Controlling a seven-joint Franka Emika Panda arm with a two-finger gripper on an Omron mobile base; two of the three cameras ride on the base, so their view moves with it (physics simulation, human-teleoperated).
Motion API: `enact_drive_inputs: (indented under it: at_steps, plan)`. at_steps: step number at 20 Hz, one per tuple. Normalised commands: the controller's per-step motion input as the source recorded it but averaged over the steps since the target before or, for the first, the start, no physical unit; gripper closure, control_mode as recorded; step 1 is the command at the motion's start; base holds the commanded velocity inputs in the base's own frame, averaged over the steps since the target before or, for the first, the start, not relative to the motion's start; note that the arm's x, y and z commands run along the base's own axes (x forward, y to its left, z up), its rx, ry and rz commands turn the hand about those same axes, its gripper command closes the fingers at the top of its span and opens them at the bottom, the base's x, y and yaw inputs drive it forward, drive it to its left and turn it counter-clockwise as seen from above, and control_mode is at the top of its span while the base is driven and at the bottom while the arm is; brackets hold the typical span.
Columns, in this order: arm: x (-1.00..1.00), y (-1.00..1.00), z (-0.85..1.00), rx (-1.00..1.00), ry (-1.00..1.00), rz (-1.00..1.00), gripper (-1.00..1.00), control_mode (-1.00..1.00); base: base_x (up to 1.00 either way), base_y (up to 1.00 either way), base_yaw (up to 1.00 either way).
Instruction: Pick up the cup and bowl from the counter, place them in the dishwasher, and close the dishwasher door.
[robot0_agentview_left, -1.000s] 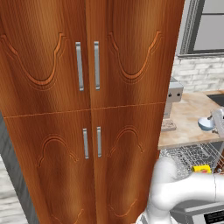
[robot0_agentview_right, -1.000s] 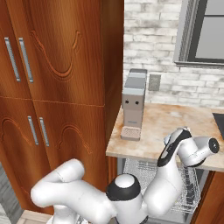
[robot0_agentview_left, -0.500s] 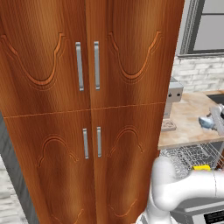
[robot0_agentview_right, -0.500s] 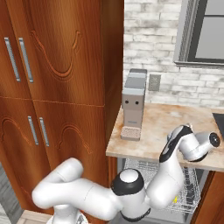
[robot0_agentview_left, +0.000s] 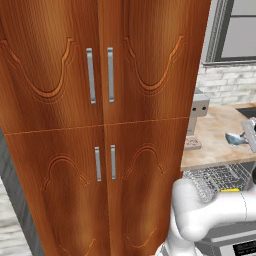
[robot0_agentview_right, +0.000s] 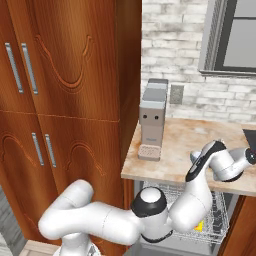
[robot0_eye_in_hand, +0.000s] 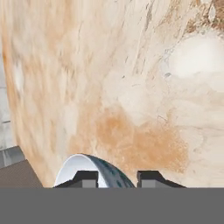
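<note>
The pale blue-grey bowl is held tilted in my gripper above the beige counter near its right end. In the hand view the bowl lies at the bottom over the marbled counter. One finger is inside its white hollow and the other outside its wall, so the gripper is shut on the rim. The yellow cup lies in the dishwasher's wire rack under the counter, and it also peeks out in the rack in the left base view. The dishwasher door is open at the bottom right of the left base view.
A tall brown wooden cabinet stands at the counter's left end. A grey boxy countertop appliance stands against the brick wall near that end. A window is above the counter, and a dark recess lies at the far right.
The fingers have drawn in from wide apart onto the bowl's rim. The hand has moved up with the bowl, and the bowl is now off the counter.
</note>
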Motion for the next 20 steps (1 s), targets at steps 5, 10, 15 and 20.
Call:
enact_drive_inputs:
  at_steps: [5,10,15,20]
  plan:
    - [-0.24,-0.08,-0.05,0.0,-0.01,0.0,1.0,-1.0,0.0,0.0,0.0]
    - [-0.53,-0.01,0.0,0.0,-0.07,0.0,1.0,-1.0,0.0,0.0,0.0]
    - [-0.72,0.12,-0.01,0.0,-0.1,0.0,1.0,-1.0,0.0,0.0,0.0]
    - [-0.72,0.47,-0.19,-0.07,-0.08,0.0,1.0,-1.0,0.0,0.0,0.0]
